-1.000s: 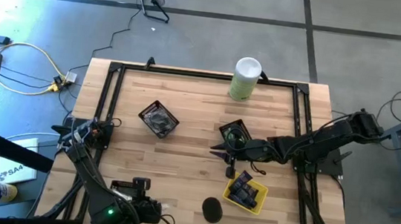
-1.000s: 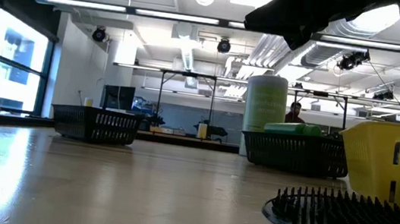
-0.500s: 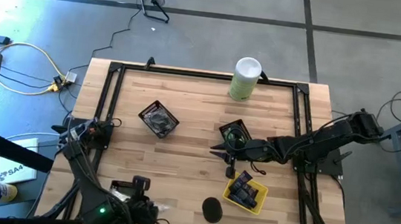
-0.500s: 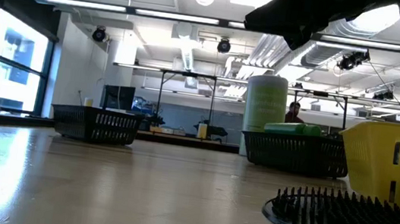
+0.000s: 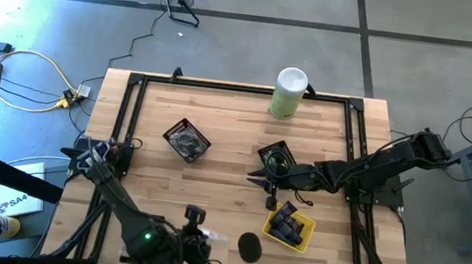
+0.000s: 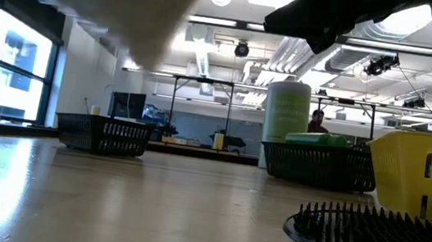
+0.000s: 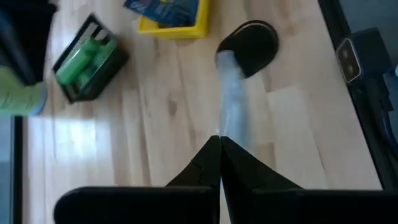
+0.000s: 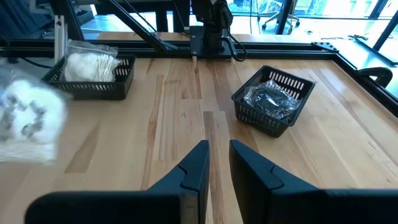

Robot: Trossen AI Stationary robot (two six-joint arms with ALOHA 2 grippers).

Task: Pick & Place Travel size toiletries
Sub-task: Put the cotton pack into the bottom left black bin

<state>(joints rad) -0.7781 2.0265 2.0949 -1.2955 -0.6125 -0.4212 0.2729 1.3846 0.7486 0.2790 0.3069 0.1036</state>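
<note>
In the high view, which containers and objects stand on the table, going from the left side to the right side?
Black basket with dark contents → black round disc → black basket with green bottles and white-and-green canister, about level with each other → yellow basket with navy tubes.

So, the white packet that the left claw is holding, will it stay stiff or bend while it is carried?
The packet looks puffy, gripped only at one end by the left claw, so it probably flexes and sways. It seems light. Its blurred free end suggests it may already flutter.
</note>
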